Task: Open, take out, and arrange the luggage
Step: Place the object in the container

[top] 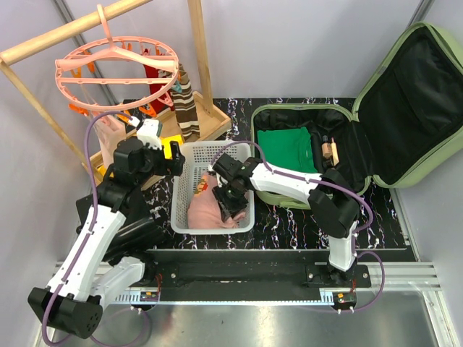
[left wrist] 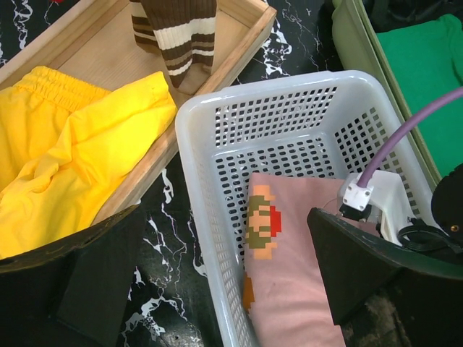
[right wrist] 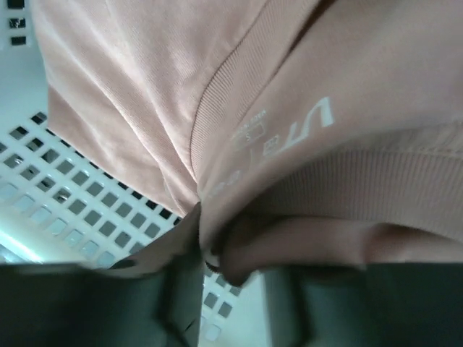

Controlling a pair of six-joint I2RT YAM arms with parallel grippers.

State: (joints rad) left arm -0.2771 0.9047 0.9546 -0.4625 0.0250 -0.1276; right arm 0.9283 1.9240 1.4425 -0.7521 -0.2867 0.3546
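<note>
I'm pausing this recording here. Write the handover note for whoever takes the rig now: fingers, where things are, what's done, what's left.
Left gripper: fingers open, empty, hovering at the left wall of the white basket.
Right gripper: down in the basket, fingers either side of a fold of the pink shirt; gripping or letting go, cannot tell.
Luggage: open at the right of the table, lid leaning back.
Done: luggage opened, pink shirt in the basket.
Left: the green shirt and the small items beside it lie in the luggage, to be taken out and arranged.
</note>
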